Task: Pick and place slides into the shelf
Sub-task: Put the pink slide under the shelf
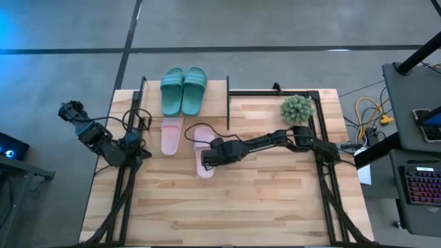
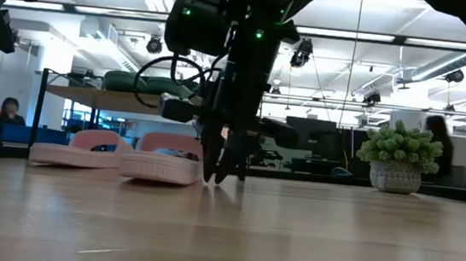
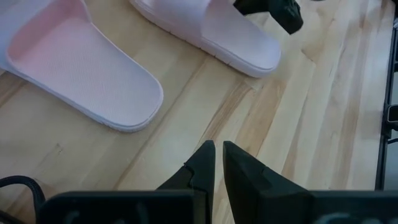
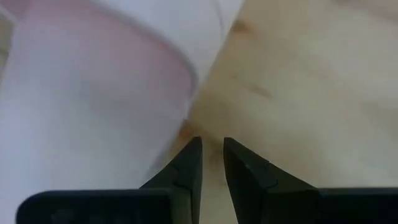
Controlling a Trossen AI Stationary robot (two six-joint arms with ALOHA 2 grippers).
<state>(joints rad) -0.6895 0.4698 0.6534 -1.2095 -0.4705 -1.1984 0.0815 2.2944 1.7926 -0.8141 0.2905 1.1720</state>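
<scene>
Two teal-green slides (image 1: pixel 183 91) lie side by side on the top board of the shelf (image 1: pixel 227 103) at the table's far edge; they also show in the low view (image 2: pixel 147 84). Two pale pink slides lie sole-down on the table in front of it, one to the left (image 1: pixel 171 136) and one to the right (image 1: pixel 204 160). My right gripper (image 1: pixel 209 158) points down, slightly open, its fingertips at the table right beside the right pink slide's long side (image 4: pixel 180 93). My left gripper (image 1: pixel 141 153) is shut and empty, near the table's left edge. My right gripper stands with its slightly open fingers (image 4: pixel 194 152) pointing down at the right pink slide's sole edge (image 4: pixel 189 118), on the slide's right side. I cannot tell whether a finger touches the slide. The slide lies flat on the table.
A fuzzy green plant in a pot (image 1: pixel 297 109) stands at the far right of the table. Black frame posts run along the table's left and right sides (image 1: pixel 324 172). Bare wooden tabletop (image 1: pixel 234 207) fills the near half. People sit in the room behind the table (image 2: pixel 7 113).
</scene>
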